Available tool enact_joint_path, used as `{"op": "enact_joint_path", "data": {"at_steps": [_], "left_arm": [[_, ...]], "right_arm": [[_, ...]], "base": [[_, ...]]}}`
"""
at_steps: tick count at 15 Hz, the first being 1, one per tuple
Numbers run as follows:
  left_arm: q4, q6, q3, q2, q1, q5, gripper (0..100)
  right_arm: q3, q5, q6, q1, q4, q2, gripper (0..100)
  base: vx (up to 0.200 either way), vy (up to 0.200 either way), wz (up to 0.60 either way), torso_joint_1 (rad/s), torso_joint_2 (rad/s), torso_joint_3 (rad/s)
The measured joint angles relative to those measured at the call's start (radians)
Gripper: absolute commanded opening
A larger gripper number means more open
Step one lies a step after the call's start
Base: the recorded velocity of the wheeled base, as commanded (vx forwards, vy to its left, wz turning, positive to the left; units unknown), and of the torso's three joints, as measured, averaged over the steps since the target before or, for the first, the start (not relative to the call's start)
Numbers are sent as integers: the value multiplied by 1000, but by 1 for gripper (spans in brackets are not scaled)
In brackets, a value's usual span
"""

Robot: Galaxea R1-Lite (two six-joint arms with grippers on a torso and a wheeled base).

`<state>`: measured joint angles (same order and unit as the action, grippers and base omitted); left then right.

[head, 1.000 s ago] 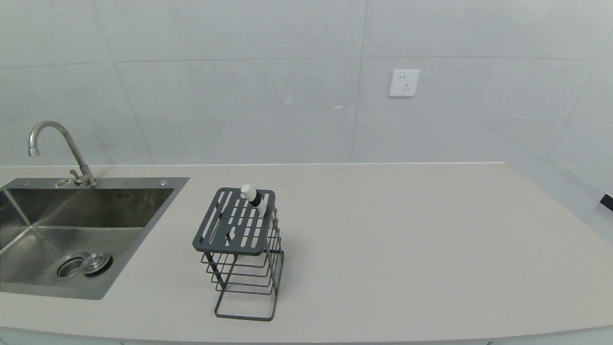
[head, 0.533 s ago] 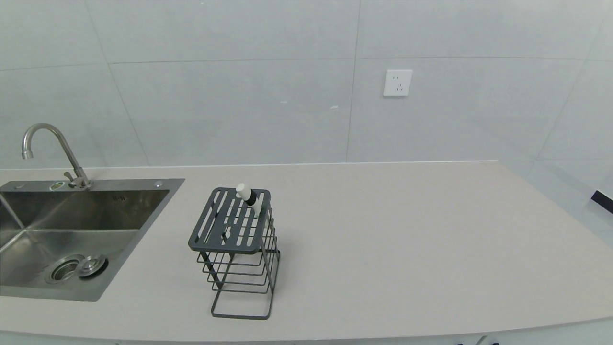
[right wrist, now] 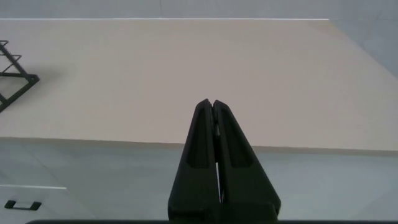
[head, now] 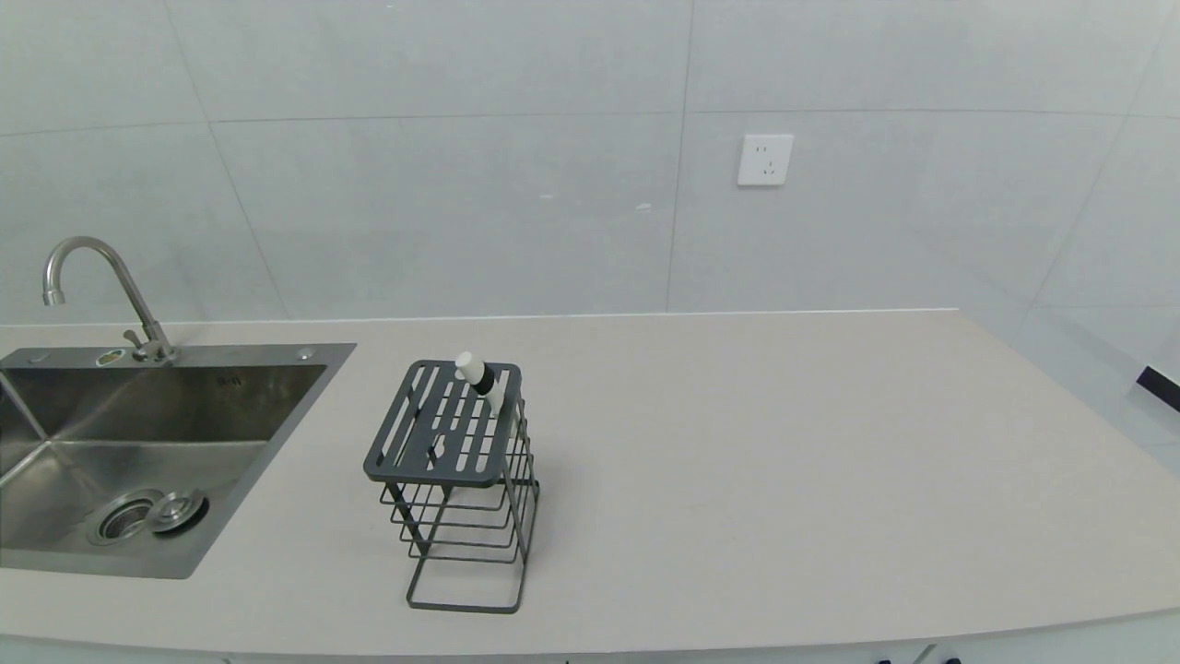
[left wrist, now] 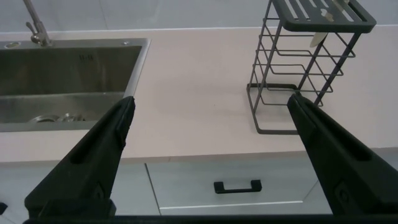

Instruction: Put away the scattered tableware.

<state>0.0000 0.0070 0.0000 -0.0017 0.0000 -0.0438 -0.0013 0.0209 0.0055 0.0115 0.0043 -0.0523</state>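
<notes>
A dark wire rack (head: pixel 452 489) with a slotted top stands on the beige counter (head: pixel 784 461), right of the sink. A utensil with a white handle and black band (head: pixel 478 373) sticks up, tilted, through a slot at the rack's back right corner. My left gripper (left wrist: pixel 211 102) is open and holds nothing. It hangs in front of the counter edge, with the rack (left wrist: pixel 311 68) beyond its right finger. My right gripper (right wrist: pixel 212 107) is shut with nothing in it, in front of the counter edge and well right of the rack's foot (right wrist: pixel 12 78).
A steel sink (head: pixel 138 452) with a curved faucet (head: pixel 101 286) is set into the counter's left end. A white wall outlet (head: pixel 765 160) sits on the tiled wall. Below the counter edge is a drawer front with a black handle (left wrist: pixel 237 186).
The head camera shifted a little during the first half second, then held still. The rack and utensil kept their places on the counter.
</notes>
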Motion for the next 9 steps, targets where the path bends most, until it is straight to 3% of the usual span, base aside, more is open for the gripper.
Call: {"op": "enact_joint_path", "data": {"at_steps": [9], "left_arm": [[0, -1, 0, 0, 0, 1, 100]], "right_arm": [[0, 0, 0, -13, 0, 37, 0]], "base": [[0, 0, 0, 0, 0, 0]]}}
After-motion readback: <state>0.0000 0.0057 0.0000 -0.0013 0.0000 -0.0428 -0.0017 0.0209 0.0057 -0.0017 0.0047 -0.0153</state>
